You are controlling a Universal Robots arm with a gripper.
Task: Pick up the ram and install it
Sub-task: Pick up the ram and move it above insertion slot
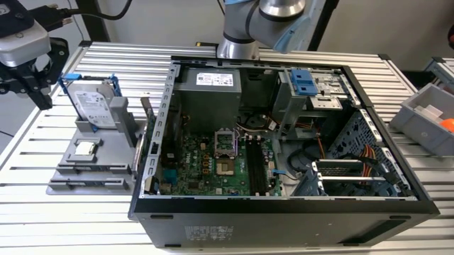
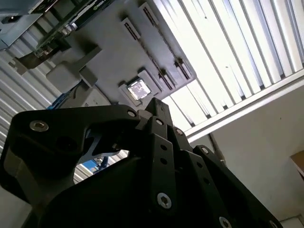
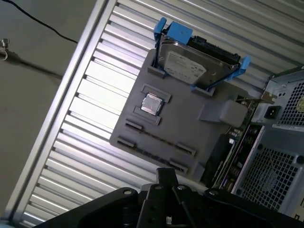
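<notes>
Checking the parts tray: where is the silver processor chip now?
The processor chip lies on the gray holder at the exterior view's left, next to the blue-framed hard drive, outside the open computer case.

Bright room light, strong glare.
The ribbed table (image 2: 237,52) blows out white in both wrist views; the computer case (image 1: 284,223) interior sits in shadow.

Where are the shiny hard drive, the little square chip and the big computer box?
hard drive (image 3: 187,66), first wrist view, silver top face
square chip (image 3: 152,103), first wrist view, middle of its face
computer box (image 1: 284,220), exterior view, black near wall
</notes>
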